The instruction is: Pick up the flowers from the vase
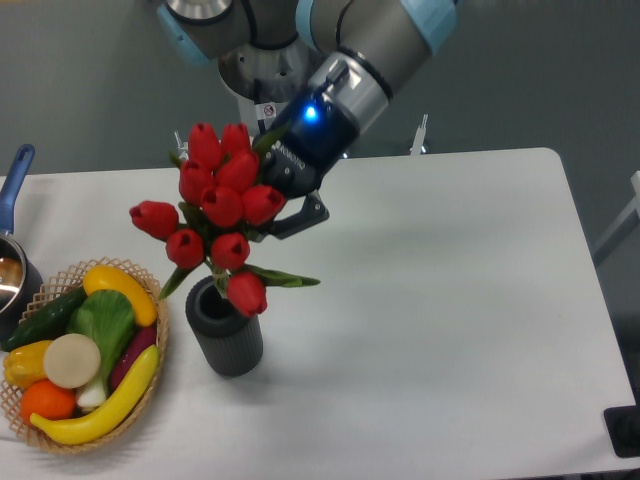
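One arm, one bunch, one vase: the lift-out step seems in hand.

On the white tabletop [450,300], the end effector [285,205] sits behind the flowers [222,205], with one dark finger showing at their right; I cannot tell if it is closed on the stems. The bunch, about ten red buds, leans up and left above the vase [225,330], and the stem ends are hidden, so they may still be inside. Next move, I judge: pull straight up until they are clear. Beside stands one basket [155,355] with about eight fruits and vegetables.
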{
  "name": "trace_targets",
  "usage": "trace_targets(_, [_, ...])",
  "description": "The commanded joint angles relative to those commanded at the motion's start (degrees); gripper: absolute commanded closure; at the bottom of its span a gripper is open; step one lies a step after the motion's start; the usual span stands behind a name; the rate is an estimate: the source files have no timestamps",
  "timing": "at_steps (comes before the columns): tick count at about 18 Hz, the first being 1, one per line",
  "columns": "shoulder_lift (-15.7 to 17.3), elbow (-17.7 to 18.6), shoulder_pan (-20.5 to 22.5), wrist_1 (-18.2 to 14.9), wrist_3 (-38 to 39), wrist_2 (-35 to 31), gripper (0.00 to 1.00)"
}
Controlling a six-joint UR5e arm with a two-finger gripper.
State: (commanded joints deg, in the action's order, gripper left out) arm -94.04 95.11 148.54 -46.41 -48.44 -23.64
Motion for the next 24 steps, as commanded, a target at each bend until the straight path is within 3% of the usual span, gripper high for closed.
trace_targets(4, [0.2, -0.7, 2.9, 0.0, 1.6, 0.0, 0.63])
trace_targets(8, [-0.2, -0.8, 10.2, 0.0, 1.0, -0.3, 0.63])
trace_targets(14, [-7.5, -4.1, 16.2, 0.1, -5.1, -0.7, 0.63])
trace_targets(19, [-9.1, -4.1, 20.5, 0.1, -8.0, -0.7, 0.63])
trace_targets(24, [-9.6, -3.8, 21.3, 0.1, -8.0, -0.7, 0.63])
